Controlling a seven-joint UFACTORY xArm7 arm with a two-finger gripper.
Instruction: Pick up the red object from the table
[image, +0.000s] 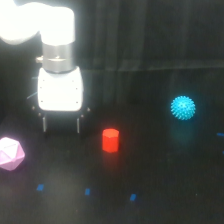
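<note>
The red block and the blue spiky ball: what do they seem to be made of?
The red block looks like hard plastic or painted wood, judging by its even matte colour and crisp edges. The blue spiky ball is probably soft rubber, given its many short nubs. The picture is blurred.
</note>
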